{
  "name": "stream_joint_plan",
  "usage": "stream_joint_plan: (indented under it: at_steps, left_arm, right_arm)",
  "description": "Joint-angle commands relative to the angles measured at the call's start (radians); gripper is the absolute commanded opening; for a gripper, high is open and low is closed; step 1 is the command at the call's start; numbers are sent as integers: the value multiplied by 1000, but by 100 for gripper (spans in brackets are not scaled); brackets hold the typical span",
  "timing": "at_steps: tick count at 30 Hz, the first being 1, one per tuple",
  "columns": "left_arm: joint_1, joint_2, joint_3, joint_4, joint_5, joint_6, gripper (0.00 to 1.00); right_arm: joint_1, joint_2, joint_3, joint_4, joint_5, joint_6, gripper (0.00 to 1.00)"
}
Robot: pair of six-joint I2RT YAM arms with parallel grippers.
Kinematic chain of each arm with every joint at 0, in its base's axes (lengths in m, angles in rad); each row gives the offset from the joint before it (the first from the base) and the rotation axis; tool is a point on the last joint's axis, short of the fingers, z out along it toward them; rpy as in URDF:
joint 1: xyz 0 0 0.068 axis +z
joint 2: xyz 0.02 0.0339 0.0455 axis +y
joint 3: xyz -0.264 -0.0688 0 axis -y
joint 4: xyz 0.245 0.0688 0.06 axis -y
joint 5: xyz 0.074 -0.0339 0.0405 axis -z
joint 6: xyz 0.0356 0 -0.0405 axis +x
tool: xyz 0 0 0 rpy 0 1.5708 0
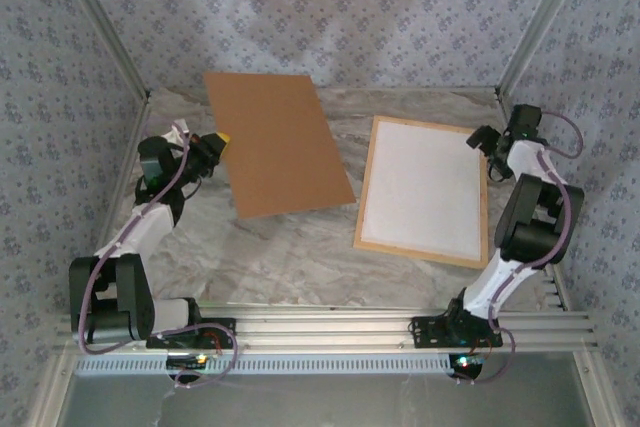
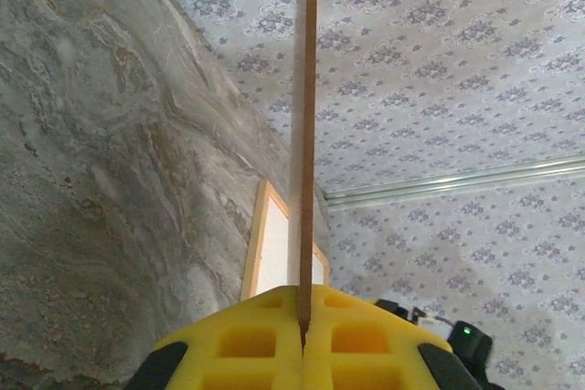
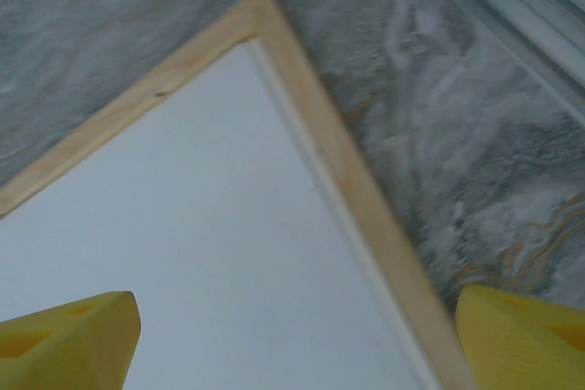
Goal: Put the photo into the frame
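- Frame (image 1: 365, 185) of light wood lies flat on the right half of the worktop (image 1: 300, 247), a little askew, its long sides running away from the arm bases.
- A plain white sheet (image 1: 425, 190) fills the opening up to the wooden rails; whether it is a print lying face down cannot be told.
- The right pincer (image 3: 297, 326) hangs over the frame's far right corner with its yellow fingers (image 3: 69, 340) spread wide and nothing between them; one finger is over the white sheet, the other past the rail, over the marbled surface.
- A brown backing board (image 1: 275, 142) sits to the left of the frame, raised off the worktop, with its near right corner close to the frame's left rail.
- The left pincer (image 2: 304, 331) is clamped on the board's left edge, the thin board seen edge-on between the closed yellow fingers.
- Patterned wallpaper (image 1: 350, 7) lines the walls around the worktop.
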Motion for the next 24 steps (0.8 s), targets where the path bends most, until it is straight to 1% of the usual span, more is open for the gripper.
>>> stream_joint_plan:
  at_steps: [1,4,6,7,11,15,19,21,24]
  left_arm:
    - [-17,-31,42,109,25,-26,0]
    - [-29,-23,42,116,28,-26,0]
    - [-35,-23,39,120,29,-25,0]
    - [-38,-22,41,121,29,-24,0]
    - [-43,-22,45,115,30,-20,0]
    - [-48,-28,43,105,32,-18,0]
    - [-55,-39,42,101,34,-14,0]
    - [-62,-45,44,99,37,-15,0]
    - [-75,-50,49,94,50,-12,0]
  right_arm:
    - [-18,86,75,-83,-12,-39,92]
    - [-27,154,115,-115,-77,-50,92]
    - [-27,186,136,-135,-91,-71,92]
    - [-26,193,137,-138,-94,-73,92]
    - [-21,196,118,-130,-175,-70,91]
    - [3,152,44,-100,-242,-46,89]
    - [45,87,-76,-10,-319,19,87]
    - [86,59,-144,45,-351,60,86]
    - [158,48,-174,92,-390,91,85]
